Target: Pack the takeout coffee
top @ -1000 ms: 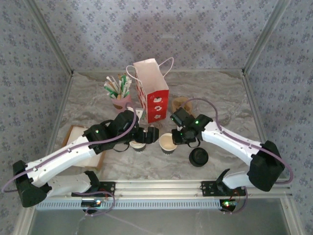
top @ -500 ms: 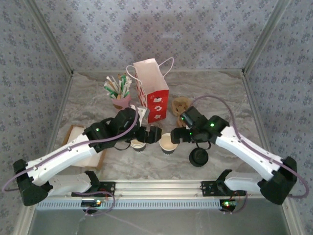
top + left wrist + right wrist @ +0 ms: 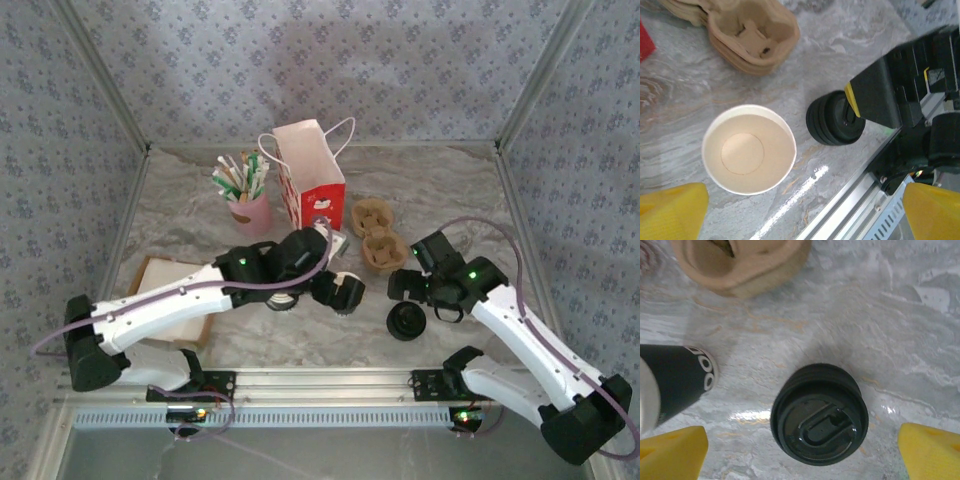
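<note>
An empty paper coffee cup (image 3: 749, 150) with a black sleeve (image 3: 675, 380) stands upright at mid-table. My left gripper (image 3: 802, 210) hangs open just above and beside it, largely covering it in the top view (image 3: 340, 292). To the cup's right sits a stack of black lids (image 3: 819, 414), also in the top view (image 3: 405, 322). Above that stack my right gripper (image 3: 408, 287) is open and holds nothing (image 3: 802, 450). The red-and-white paper bag (image 3: 312, 190) stands open behind. Brown pulp cup carriers (image 3: 375, 235) lie to the bag's right.
A pink cup of stirrers (image 3: 245, 195) stands left of the bag. More stacked cups (image 3: 283, 298) sit under my left arm. A flat cardboard box (image 3: 160, 285) lies at the left. The metal rail (image 3: 330, 380) runs along the near edge.
My right gripper has opened and drawn away to the right, from beside the cup to above the lids. My left gripper has swung right and now hangs over the cup.
</note>
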Available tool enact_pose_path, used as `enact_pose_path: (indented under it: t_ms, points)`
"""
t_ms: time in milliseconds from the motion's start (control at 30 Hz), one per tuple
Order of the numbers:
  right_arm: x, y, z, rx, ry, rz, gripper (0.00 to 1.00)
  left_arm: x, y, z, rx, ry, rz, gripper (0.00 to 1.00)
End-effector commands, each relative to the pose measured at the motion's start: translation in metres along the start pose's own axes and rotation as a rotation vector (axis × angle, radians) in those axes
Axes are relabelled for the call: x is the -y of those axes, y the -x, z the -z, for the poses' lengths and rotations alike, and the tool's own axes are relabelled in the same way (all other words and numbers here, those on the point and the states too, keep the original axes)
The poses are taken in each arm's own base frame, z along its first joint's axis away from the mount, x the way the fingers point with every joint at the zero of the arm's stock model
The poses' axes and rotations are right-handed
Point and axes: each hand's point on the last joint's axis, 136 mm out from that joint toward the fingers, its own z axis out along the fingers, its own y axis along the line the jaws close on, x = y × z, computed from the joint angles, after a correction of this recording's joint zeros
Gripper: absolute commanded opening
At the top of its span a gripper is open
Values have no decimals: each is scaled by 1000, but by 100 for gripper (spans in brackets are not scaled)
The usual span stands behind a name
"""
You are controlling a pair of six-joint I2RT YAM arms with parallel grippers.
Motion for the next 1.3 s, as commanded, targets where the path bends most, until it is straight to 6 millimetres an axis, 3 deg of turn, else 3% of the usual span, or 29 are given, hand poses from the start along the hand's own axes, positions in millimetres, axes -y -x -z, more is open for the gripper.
enact_pose_path:
  t_ms: [0,233,600,1267]
  points:
    - [9,-6,-4,-16,-41,-16,98,14,5,-4,20,-23,-50,99]
    - [8,-27,-26,-74,-28,-73,95,15,-3,-14,20,-50,-63,99]
    - [5,-41,-45,-106,14,-85,88,10,-10,-15,8,-38,-81,99]
    - [11,-54,-62,-148,-3,-102,82,11,-10,-16,8,-42,-80,99]
